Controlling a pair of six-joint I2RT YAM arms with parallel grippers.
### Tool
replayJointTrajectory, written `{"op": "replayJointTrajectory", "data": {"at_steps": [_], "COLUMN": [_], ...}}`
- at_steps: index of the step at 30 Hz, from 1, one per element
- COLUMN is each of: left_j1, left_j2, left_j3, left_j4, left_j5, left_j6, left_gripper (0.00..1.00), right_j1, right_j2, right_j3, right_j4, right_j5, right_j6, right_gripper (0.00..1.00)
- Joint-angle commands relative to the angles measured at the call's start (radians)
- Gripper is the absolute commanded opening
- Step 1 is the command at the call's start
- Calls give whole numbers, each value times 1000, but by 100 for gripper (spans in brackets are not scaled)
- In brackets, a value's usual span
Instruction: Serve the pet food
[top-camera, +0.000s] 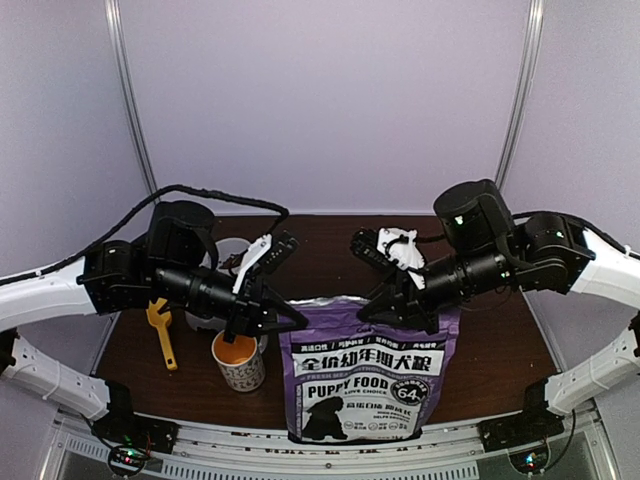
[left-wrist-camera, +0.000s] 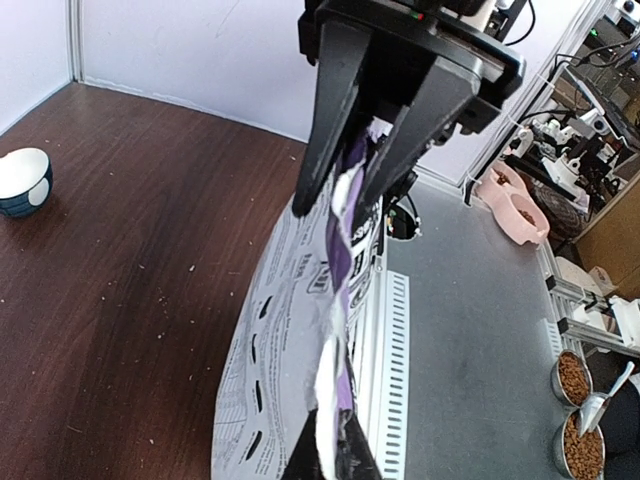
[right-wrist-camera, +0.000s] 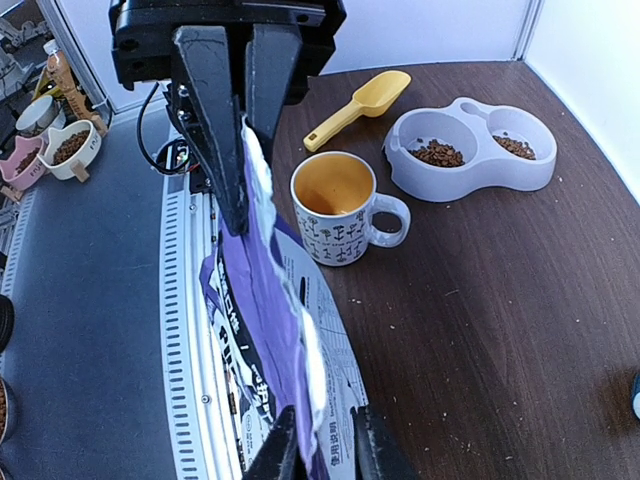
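The purple "PUPPY FOOD" bag (top-camera: 360, 370) stands upright at the table's near edge. My left gripper (top-camera: 290, 320) is shut on the left end of its top edge. In the left wrist view the bag (left-wrist-camera: 290, 330) runs away from my left gripper (left-wrist-camera: 335, 445) to my right gripper (left-wrist-camera: 345, 195) at the far end. My right gripper (right-wrist-camera: 325, 440) is part open around the right end of the bag (right-wrist-camera: 260, 300), with a purple and a white layer between its fingers. Brown pet food (right-wrist-camera: 435, 152) lies in both wells of a white double bowl (right-wrist-camera: 470, 178).
A patterned mug (right-wrist-camera: 335, 215) with an orange inside stands just left of the bag, empty. A yellow scoop (right-wrist-camera: 365, 100) lies beyond it. A small white and blue bowl (left-wrist-camera: 22, 180) sits at the back right. Off the table, metal bowls of kibble (left-wrist-camera: 575, 375) stand.
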Motion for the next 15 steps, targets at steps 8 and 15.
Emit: {"op": "replayJointTrajectory", "data": {"at_steps": [8,15], "left_j1": [4,10], "left_j2": [-157,-193], "left_j3": [-41,-43], "left_j4": [43,6], "left_j5": [-104,-141], "left_j6": [12,25], "left_gripper": [0,0], "right_j1": [-63,-83], "right_j2": [-105,-135], "right_j3": [-127,-121], "right_j4": [-176,-224], "right_j5": [116,231], "right_j6": [4,-1], "right_gripper": [0,7]}}
